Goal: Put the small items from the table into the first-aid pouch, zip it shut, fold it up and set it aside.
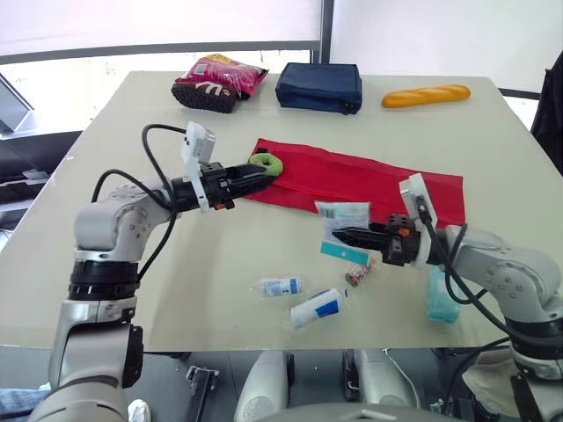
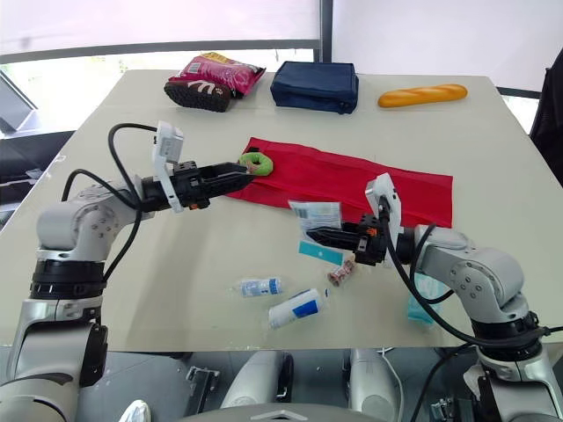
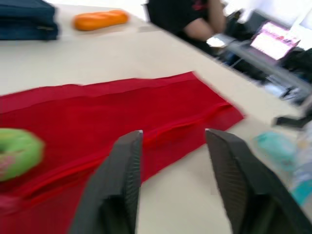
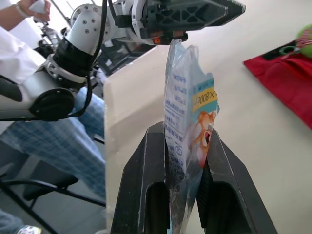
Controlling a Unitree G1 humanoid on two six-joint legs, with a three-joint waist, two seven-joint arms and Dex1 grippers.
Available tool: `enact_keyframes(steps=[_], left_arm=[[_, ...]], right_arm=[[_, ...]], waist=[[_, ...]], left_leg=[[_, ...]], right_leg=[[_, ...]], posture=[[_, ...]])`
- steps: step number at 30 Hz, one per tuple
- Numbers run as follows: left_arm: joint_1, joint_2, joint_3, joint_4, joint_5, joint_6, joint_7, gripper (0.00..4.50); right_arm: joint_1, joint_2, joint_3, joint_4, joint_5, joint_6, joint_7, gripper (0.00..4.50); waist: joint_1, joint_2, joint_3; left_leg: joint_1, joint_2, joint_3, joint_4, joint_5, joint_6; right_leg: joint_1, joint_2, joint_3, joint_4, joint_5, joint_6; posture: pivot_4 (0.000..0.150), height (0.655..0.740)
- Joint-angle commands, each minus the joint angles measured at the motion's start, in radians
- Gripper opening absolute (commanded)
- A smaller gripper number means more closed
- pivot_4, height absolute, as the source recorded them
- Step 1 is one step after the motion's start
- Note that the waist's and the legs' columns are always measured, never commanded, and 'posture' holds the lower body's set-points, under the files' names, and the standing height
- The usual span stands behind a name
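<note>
One beige table [image 1: 176, 290], bearing all that follows.

One red first-aid pouch [image 1: 369, 180], unfolded flat across the middle of the table, long side running left to right.

One navy zip bag [image 1: 319, 87], far edge, centre.

One pink and maroon snack bag [image 1: 218, 82], far edge, just left of the navy bag.

One bread loaf [image 1: 426, 96], far edge, right of the navy bag and apart from it.

One left gripper [image 3: 170, 136], fingers partly open and holding nothing, poised over the left end of the pouch at its near border.

One right gripper [image 4: 185, 134], fingers closed on a clear plastic packet [image 4: 187, 112] with a teal label, held edge-up off the table just near of the pouch's middle.

One teal packet [image 1: 442, 299], flat on the table near the right edge, beside the right forearm.

One white bottle with blue label [image 1: 318, 308], lying on its side, near centre of the table.

One small vial [image 1: 280, 287], lying on its side just left of the bottle.

One green ring-shaped item [image 1: 266, 163], resting on the left end of the pouch, just beside the left gripper's fingertips.

One small reddish item [image 1: 358, 275], on the table just near of the right gripper; kind cannot be told.
</note>
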Motion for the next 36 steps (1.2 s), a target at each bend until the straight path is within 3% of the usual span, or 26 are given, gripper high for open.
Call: enact_keyframes(steps=[1,2,3,9,18,26,36], left_arm=[[-0.006,0.009,-0.053,0.144,0.228,-0.262,0.069,3.99],[-0.007,0.006,-0.062,0.176,0.26,-0.312,0.067,4.36],[-0.012,0.004,-0.072,0.209,0.293,-0.363,0.066,4.44],[-0.105,0.007,-0.182,0.475,0.541,-0.699,0.088,4.44],[-0.37,-0.086,-0.29,0.877,0.753,-1.011,0.121,4.44],[-0.507,-0.17,-0.289,1.045,0.797,-1.067,0.074,4.44],[-0.574,-0.222,-0.345,1.151,0.922,-1.068,0.146,4.44]], right_arm=[[0.028,-0.034,-0.093,-0.096,0.004,-0.022,-0.048,0.11],[0.037,-0.04,-0.107,-0.112,0.012,-0.018,-0.06,0.11],[0.045,-0.046,-0.121,-0.127,0.02,-0.013,-0.071,0.11],[0.101,-0.079,-0.216,-0.228,0.102,0.02,-0.166,0.11],[0.12,-0.074,-0.227,-0.282,0.157,0.007,-0.288,0.11],[0.116,-0.069,-0.206,-0.287,0.157,-0.011,-0.318,0.11],[0.098,-0.064,-0.18,-0.284,0.141,-0.036,-0.336,0.11]], waist=[[0.002,0.0,0.0],[0.0,0.0,0.0],[0.0,0.0,0.0],[0.01,-0.001,0.0],[0.023,-0.002,0.001],[0.021,-0.003,0.001],[0.02,-0.003,0.001]], left_leg=[[0.0,0.0,0.0,0.0,0.0,0.0],[0.0,0.0,0.001,0.0,0.0,0.0],[0.0,0.0,0.001,0.0,0.0,0.0],[-0.002,0.0,0.001,0.0,0.0,0.0],[-0.003,-0.001,0.0,0.001,0.0,0.0],[-0.004,-0.002,0.0,0.001,0.0,0.0],[-0.004,-0.003,0.0,0.001,0.0,0.0]], right_leg=[[0.0,0.0,0.0,0.0,0.0,0.0],[0.0,0.0,0.0,0.0,0.0,0.0],[0.0,0.0,0.0,-0.001,0.0,0.0],[0.0,-0.001,-0.001,-0.001,0.0,0.0],[0.0,-0.001,-0.003,-0.001,0.0,0.001],[0.0,-0.002,-0.003,-0.002,0.001,0.001],[0.0,-0.002,-0.003,-0.002,0.001,0.002]], posture=[[0.15,0.7134],[0.15,0.7134],[0.15,0.7134],[0.15,0.7134],[0.15,0.7134],[0.15,0.7134],[0.15,0.7134]])
